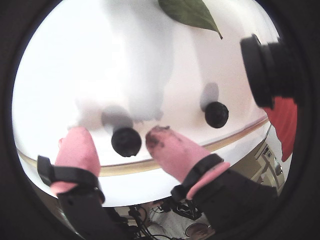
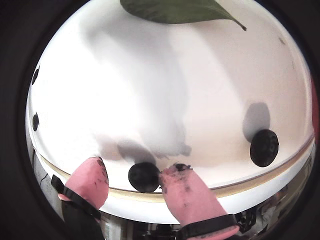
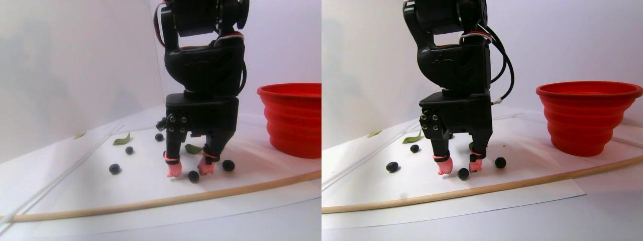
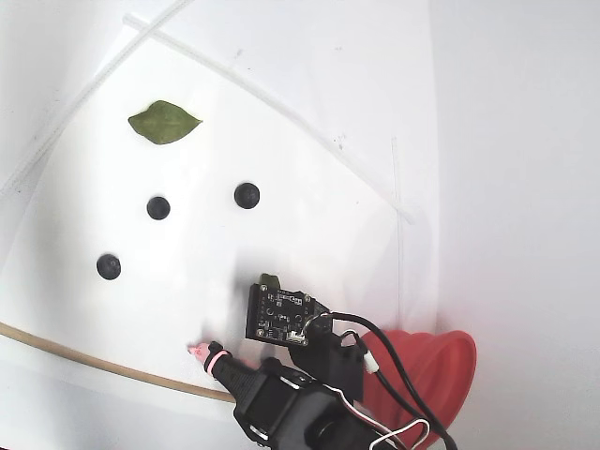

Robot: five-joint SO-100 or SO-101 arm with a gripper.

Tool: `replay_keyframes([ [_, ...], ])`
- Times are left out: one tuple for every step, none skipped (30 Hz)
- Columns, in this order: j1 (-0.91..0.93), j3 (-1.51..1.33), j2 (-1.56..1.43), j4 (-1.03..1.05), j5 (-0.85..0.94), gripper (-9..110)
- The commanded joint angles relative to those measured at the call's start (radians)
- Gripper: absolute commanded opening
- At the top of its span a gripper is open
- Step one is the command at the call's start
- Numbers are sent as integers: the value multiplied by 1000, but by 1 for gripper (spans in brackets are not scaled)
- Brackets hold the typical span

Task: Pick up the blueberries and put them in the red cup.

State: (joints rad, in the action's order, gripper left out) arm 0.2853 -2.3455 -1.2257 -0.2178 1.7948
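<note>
Jaws (image 1: 120, 135) open, pink soft-padded tips straddling one round matte blueberry (image 1: 126, 141) on smooth white desk (image 1: 50, 75); ribbed red cup (image 3: 294, 120) well apart.

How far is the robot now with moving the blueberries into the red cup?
Nothing shows as done: the inside of the red cup cannot be seen. In hand: the gripper is down at the sheet, open, its pink fingertips either side of one blueberry, not closed on it. Left: that berry, a second one nearby, and three more farther out in the fixed view.
</note>
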Motion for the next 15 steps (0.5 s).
replay_keyframes([
  [9,-3,-5,-17,11,20],
  [11,-3,-2,-21,11,20],
  [11,-3,3,-23,12,20],
  [12,-3,6,-23,12,20],
  [14,-3,8,-23,12,20],
  [14,-5,12,-26,15,19],
  [14,-8,15,-32,17,19],
  [15,-11,18,-35,18,19],
  [15,-12,20,-35,18,19],
  [15,-12,23,-37,21,19],
  [17,-12,23,-37,21,19],
  [18,-12,23,-37,23,19],
  [18,-12,25,-37,25,19],
  [20,-12,25,-37,26,19],
  [21,-12,26,-37,28,18],
])
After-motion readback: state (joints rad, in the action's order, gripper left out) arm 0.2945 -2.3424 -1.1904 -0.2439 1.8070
